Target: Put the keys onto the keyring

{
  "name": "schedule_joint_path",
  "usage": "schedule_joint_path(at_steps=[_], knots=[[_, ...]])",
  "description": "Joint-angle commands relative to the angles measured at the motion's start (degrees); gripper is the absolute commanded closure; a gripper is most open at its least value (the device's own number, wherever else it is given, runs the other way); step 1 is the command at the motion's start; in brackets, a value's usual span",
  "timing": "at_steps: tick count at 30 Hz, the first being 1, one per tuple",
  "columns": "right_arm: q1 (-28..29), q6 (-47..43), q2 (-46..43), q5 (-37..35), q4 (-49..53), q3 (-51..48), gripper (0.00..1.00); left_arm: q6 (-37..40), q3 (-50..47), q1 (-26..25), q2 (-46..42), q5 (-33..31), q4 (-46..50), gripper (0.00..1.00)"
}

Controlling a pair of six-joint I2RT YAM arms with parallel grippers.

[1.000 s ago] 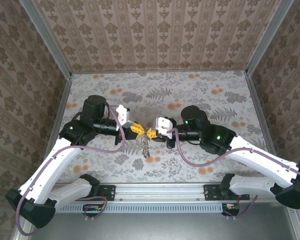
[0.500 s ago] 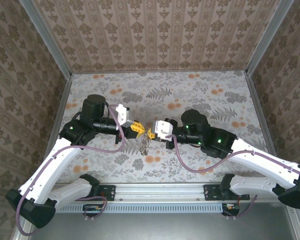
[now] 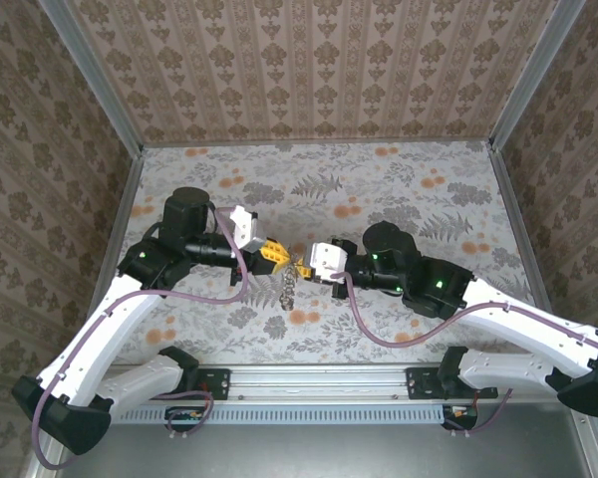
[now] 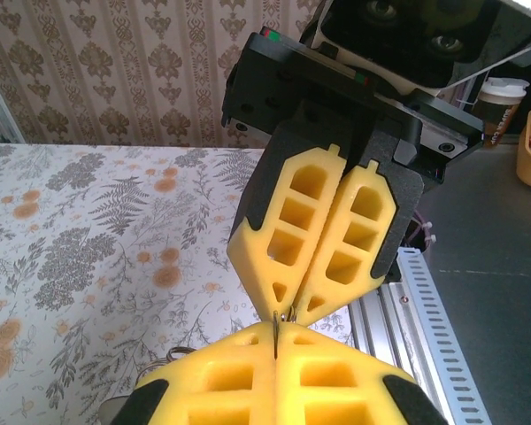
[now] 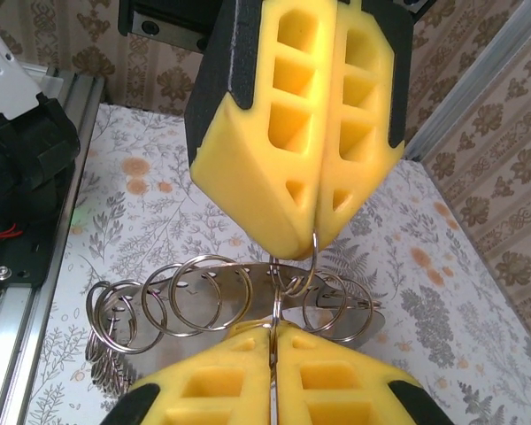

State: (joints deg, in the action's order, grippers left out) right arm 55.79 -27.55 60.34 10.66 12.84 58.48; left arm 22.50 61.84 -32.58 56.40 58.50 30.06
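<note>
Together, left hand (image 3: pixel 281 258) and right hand (image 3: pixel 303 265) pinch the keyring (image 3: pixel 290 290).

The bench (image 3: pixel 399 179) has a pale surface printed with grey fern leaves and orange flowers. A metal rail (image 3: pixel 319 383) runs along its near edge. The keyring (image 3: pixel 290 289) hangs over the bench centre; it does not touch the surface.
</note>
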Motion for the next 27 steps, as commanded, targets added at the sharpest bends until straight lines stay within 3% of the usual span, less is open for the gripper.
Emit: schedule_joint_path(at_steps=[1,10,21,27], knots=[[0.5,-0.7,-1.4,-1.5,-0.2,-0.7,0.91,-1.1,0.4,0.2,-0.7,2.0,-2.3,1.0],[1.2,-0.7,-2.5,-1.6,-0.9,-1.3,1.0,-2.4,0.2,0.6,-0.6,2.5,-3.5,1.0],[2.4,-1.0,-2.6,-3.1,-0.8,-1.4,1.0,-5.0,-0.8,1.1,-0.8,4.0,-6.1,1.0],[2.4,-2.1,-2.7,-3.1,-1.4,-2.5,0.73,-6.5,-0.7,1.9,0.0,4.7,-8.1,1.0]])
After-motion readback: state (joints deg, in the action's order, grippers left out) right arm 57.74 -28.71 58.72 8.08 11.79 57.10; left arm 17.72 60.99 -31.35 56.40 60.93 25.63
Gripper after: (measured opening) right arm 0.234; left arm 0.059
